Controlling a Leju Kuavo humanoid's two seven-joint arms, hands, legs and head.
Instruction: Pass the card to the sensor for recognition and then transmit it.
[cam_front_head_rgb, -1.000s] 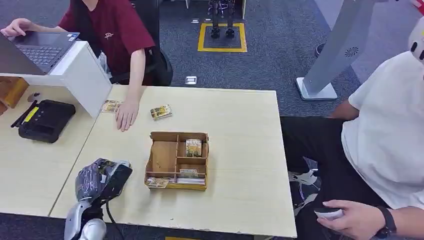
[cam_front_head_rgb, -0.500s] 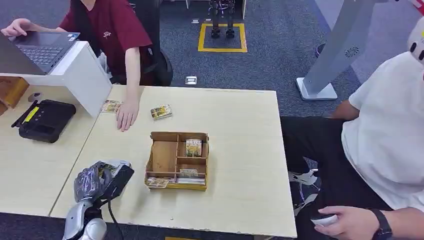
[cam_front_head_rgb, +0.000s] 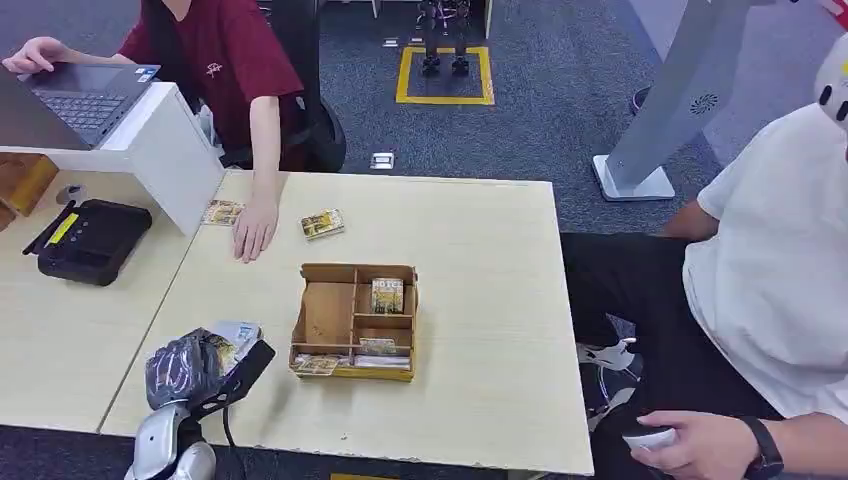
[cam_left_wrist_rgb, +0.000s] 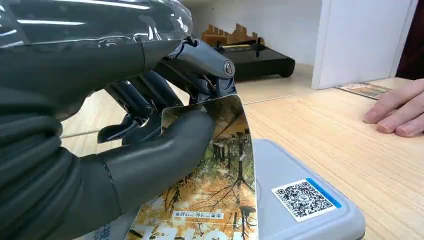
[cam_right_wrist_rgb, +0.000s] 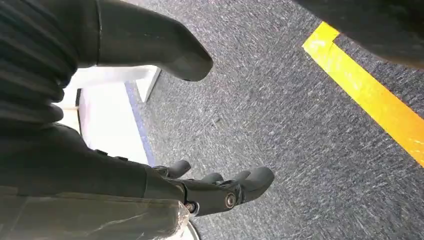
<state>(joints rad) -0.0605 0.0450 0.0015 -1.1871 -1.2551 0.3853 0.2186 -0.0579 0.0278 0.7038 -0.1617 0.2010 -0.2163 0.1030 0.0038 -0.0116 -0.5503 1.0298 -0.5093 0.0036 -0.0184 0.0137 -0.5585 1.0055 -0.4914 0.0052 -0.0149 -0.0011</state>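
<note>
Since a second ago my left hand has drawn back toward the table's near edge, pinching a glossy autumn-forest card between thumb and fingers, its lower edge over the flat grey sensor with a QR sticker. My right hand hangs loosely open above grey carpet.

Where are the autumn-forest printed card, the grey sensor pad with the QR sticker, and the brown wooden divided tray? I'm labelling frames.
autumn-forest printed card (cam_left_wrist_rgb: 220, 170), left wrist view, printed face.
grey sensor pad with the QR sticker (cam_left_wrist_rgb: 280, 165), left wrist view, bare top.
brown wooden divided tray (cam_front_head_rgb: 300, 322), head view, left wall.
</note>
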